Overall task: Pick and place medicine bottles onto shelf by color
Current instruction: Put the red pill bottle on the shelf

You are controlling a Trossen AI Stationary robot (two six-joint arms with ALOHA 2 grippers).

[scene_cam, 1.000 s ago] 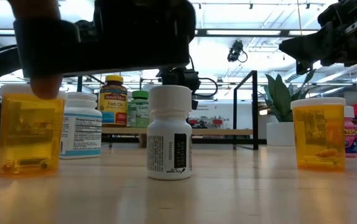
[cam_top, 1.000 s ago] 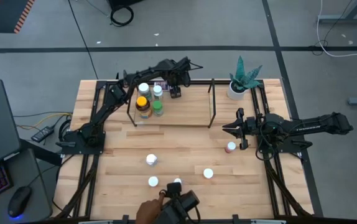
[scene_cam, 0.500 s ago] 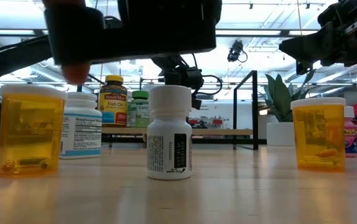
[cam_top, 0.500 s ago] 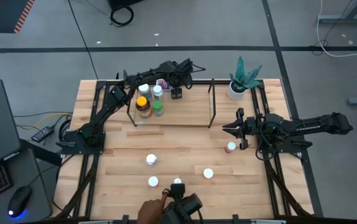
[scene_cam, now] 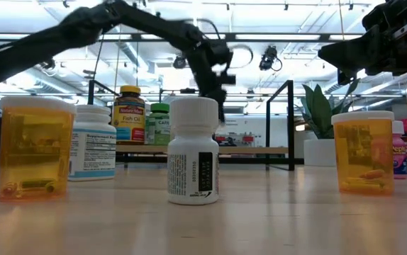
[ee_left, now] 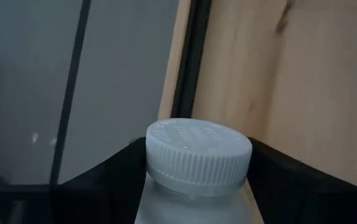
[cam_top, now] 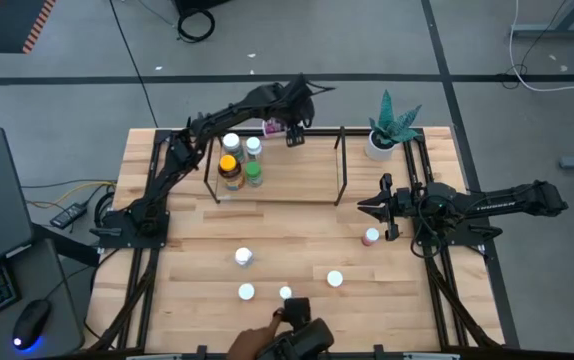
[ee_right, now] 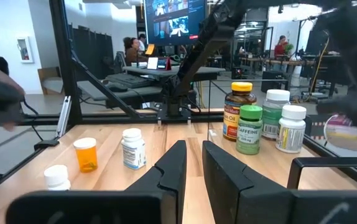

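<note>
My left gripper (cam_top: pixel 294 134) is shut on a white-capped bottle (ee_left: pixel 198 155) above the far edge of the shelf (cam_top: pixel 297 185), a light-wood board in black rods. It also shows high up in the low view (scene_cam: pixel 214 67). Several bottles stand on the shelf's left end, among them a yellow-capped one (cam_top: pixel 229 165) and a green-capped one (cam_top: pixel 254 172). My right gripper (cam_top: pixel 379 208) waits at the table's right, open by a narrow gap (ee_right: pixel 194 168), just beyond a white-capped pink bottle (cam_top: pixel 370 237). Several white-capped bottles (cam_top: pixel 244 257) stand on the table's near half. My left gripper pinches the bottle between its two fingers (ee_left: pixel 107 183), on the upper body just under the white ribbed cap (ee_left: pixel 198 149). The cap stands out past the fingers. The bottle is lifted clear, over the table's far edge and the grey floor.
A potted green plant (cam_top: pixel 392 125) stands at the far right corner, beside the shelf. A person's hand holding a dark object (cam_top: pixel 282 335) is at the table's near edge. Two orange bottles (scene_cam: pixel 35 149) (scene_cam: pixel 363 152) and a white bottle (scene_cam: pixel 193 152) stand close in the low view.
My left gripper has risen and gone toward the table's far right with the white-capped bottle, from over the shelf board to above its far edge. The person's hand with the dark object has drawn back toward the near edge, out of the low view.
</note>
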